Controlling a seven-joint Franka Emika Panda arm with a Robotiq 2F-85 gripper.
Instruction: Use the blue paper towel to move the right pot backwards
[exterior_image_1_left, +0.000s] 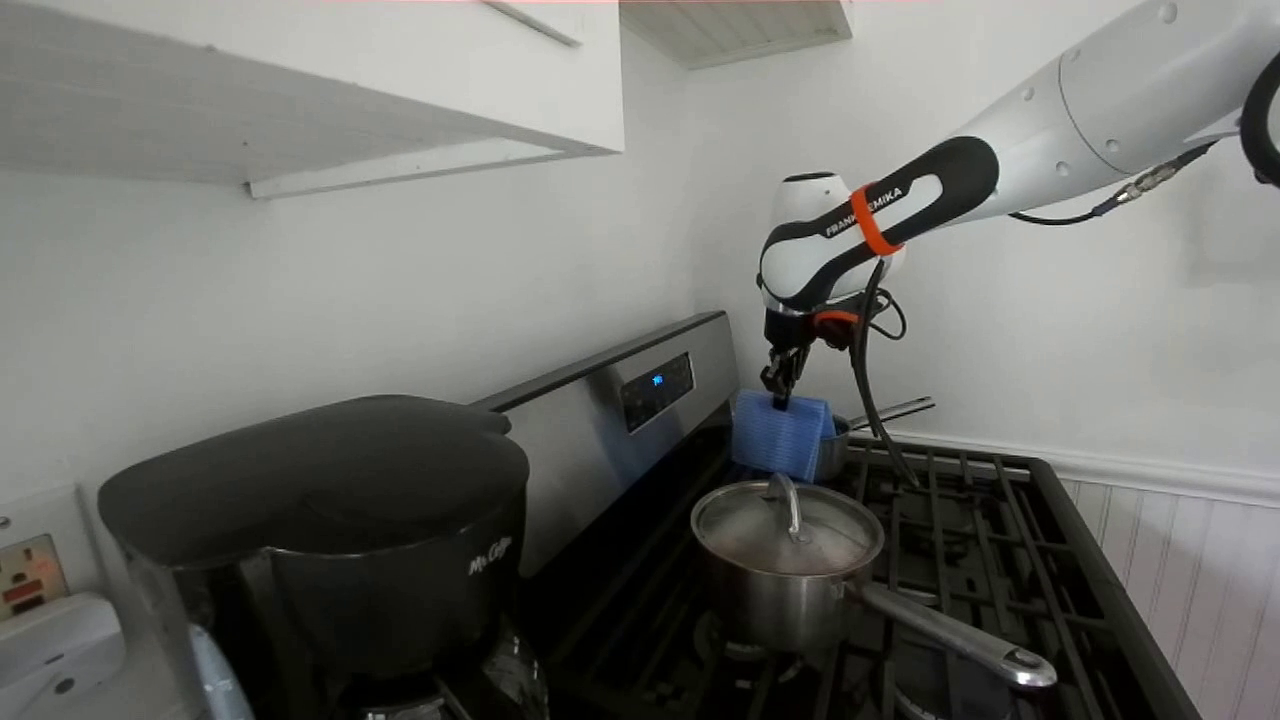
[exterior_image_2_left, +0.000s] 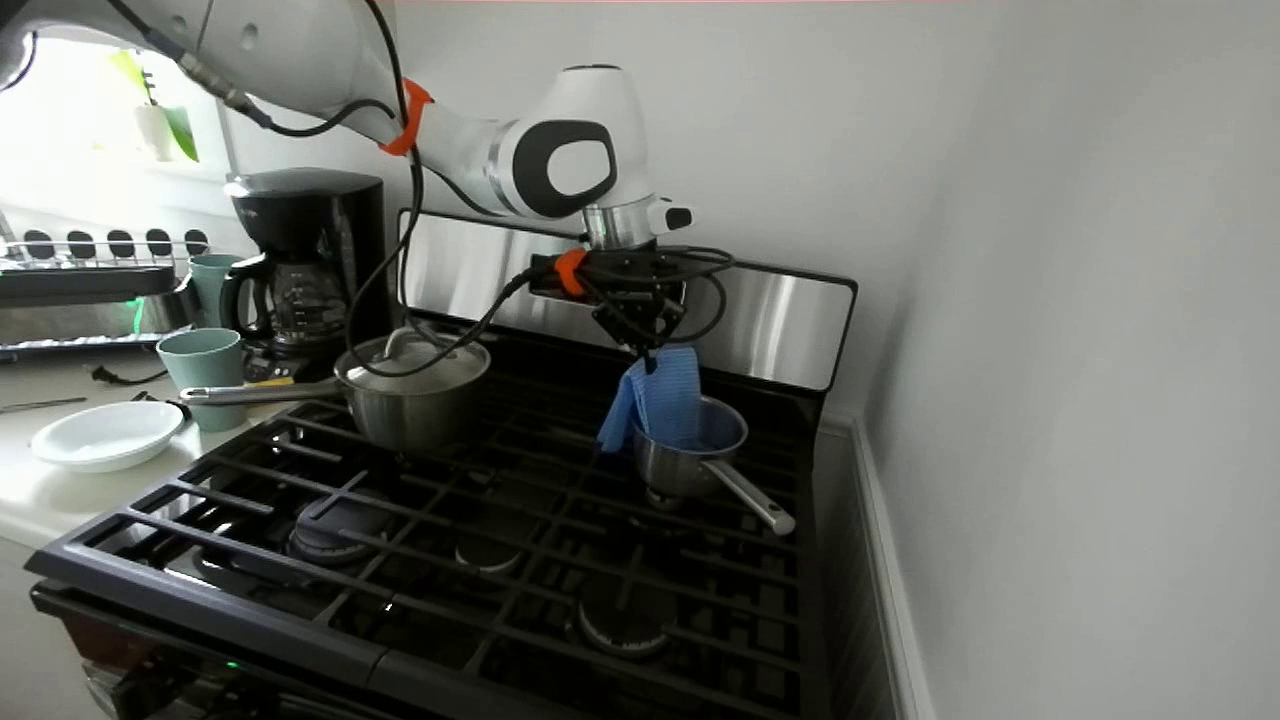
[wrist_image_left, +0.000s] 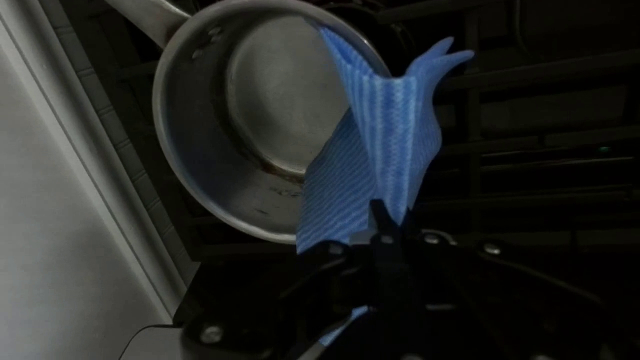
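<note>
Wall (exterior_image_2_left: 1050, 400), white: runs close along one side of the stove (exterior_image_2_left: 225, 618). Backguard (exterior_image_2_left: 765, 325) lines the stove's rear. Front edge shows in both exterior views; grate bars (exterior_image_2_left: 225, 497) lie exposed from there well back.

Coffee maker (exterior_image_1_left: 320, 500): in both exterior views, on the side opposite the wall. Glass carafe (exterior_image_2_left: 305, 305) shows more fully in an exterior view.

Lidded steel pot (exterior_image_1_left: 775, 610): rear of stove, nearer the coffee maker. Well apart from the saucepan (exterior_image_2_left: 672, 468), grate bars between.

Saucepan, the task's pot: rear corner, near wall and backguard. Handle (exterior_image_2_left: 752, 497) points forward and wallward, end near the stove's side edge. Wrist view alone looks down onto the base, brownish stain at its edge.

Blue paper towel (wrist_image_left: 392, 130): straddles the saucepan's rim, one flap inside, another outside; contact with the rim cannot be told. In an exterior view it hides much of the pan.

Gripper (wrist_image_left: 392, 212): fingers pressed close, pinching the towel's top fold just above the rim.
</note>
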